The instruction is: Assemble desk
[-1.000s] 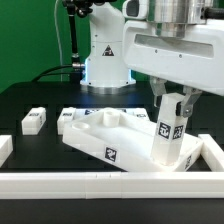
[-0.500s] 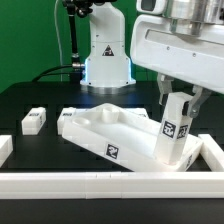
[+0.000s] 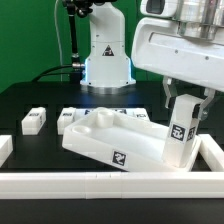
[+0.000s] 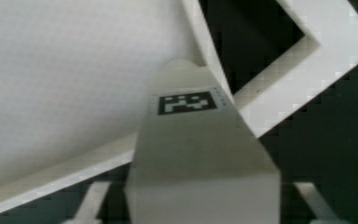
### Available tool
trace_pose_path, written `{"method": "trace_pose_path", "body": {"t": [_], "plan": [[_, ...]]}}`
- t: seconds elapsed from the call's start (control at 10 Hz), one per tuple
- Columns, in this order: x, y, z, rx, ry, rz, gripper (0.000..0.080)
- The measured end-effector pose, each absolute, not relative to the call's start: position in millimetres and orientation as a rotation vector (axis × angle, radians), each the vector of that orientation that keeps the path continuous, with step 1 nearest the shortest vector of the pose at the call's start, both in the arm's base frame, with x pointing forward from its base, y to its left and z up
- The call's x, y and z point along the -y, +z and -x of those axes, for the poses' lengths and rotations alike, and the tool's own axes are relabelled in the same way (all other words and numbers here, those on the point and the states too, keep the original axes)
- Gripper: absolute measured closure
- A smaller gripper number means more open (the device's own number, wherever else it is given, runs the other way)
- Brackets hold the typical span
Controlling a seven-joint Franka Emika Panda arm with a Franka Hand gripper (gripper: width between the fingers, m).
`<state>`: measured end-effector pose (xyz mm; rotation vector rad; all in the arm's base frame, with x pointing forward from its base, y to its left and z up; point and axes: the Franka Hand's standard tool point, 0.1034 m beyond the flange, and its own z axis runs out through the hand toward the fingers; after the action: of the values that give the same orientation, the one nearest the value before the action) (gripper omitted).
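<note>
The white tray-like desk top (image 3: 105, 135) lies on the black table and carries a square tag on its front rim. My gripper (image 3: 181, 100) is shut on a white square leg (image 3: 180, 135) and holds it upright against the top's corner at the exterior view's right. In the wrist view the leg (image 4: 194, 150) runs out between my fingers (image 4: 101, 200), its tag toward the desk top (image 4: 69, 80). Whether the leg's end is seated in the corner is hidden.
Loose white legs lie behind the top: one (image 3: 33, 120) at the exterior view's left, one (image 3: 70, 113) by the top's back corner, one (image 3: 135, 118) behind it. White border rails (image 3: 100, 182) run along the front and at the right (image 3: 214, 150). The robot base (image 3: 105, 60) stands at the back.
My gripper has moved the leg a little toward the exterior view's right, and the desk top has turned slightly with it.
</note>
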<state>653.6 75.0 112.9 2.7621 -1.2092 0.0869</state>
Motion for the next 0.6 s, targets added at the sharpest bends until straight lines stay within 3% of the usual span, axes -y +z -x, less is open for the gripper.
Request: {"method": "trace_pose_path", "body": {"t": [0.3, 0.4, 0.5, 0.6], "plan": [[-73.8, 112.1, -653.2, 1.208, 0.086, -2.761, 0.0497], [-74.0, 112.1, -653.1, 1.208, 0.086, -2.762, 0.0309], [-74.1, 112.1, -653.1, 1.208, 0.086, -2.762, 0.0187], [-74.2, 112.1, -653.1, 1.208, 0.086, -2.762, 0.0187]]}}
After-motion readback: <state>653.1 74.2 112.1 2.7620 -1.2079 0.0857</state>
